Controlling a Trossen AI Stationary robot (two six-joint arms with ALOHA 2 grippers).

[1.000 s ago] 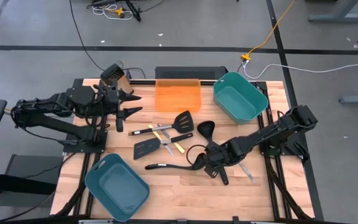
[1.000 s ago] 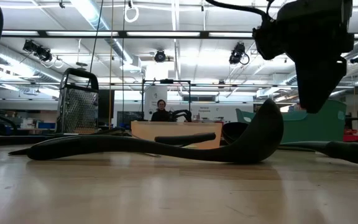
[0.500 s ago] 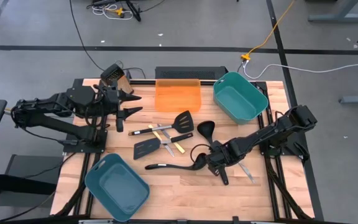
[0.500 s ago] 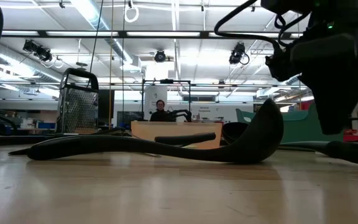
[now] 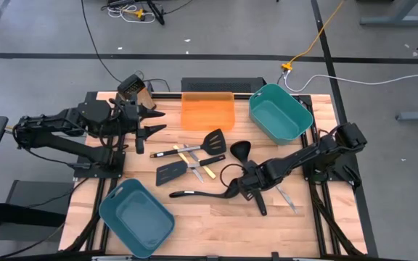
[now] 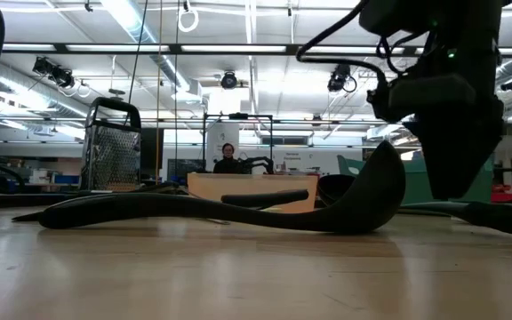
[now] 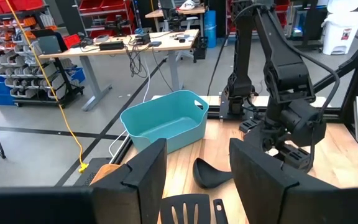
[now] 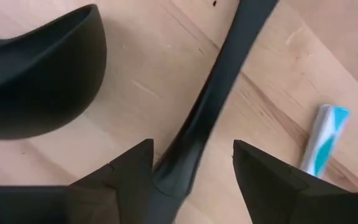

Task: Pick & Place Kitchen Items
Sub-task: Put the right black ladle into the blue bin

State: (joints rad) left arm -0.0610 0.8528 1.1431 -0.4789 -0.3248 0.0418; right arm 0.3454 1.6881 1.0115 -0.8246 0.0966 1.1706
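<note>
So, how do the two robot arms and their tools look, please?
Both arms are dark, almost black, built of jointed boxy links. A thin black cable loops beside the right arm, near its wrist. The right tool has two flat, black, wedge-shaped fingers with angular tips; the left tool has the same broad matte black fingers. The left arm stands on a black frame at the table edge.

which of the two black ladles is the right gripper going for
The ladle whose bowl lies near the far teal bin: its handle runs between the open fingers of the right gripper. The other ladle lies crosswise beside the gripper, outside those fingers.
</note>
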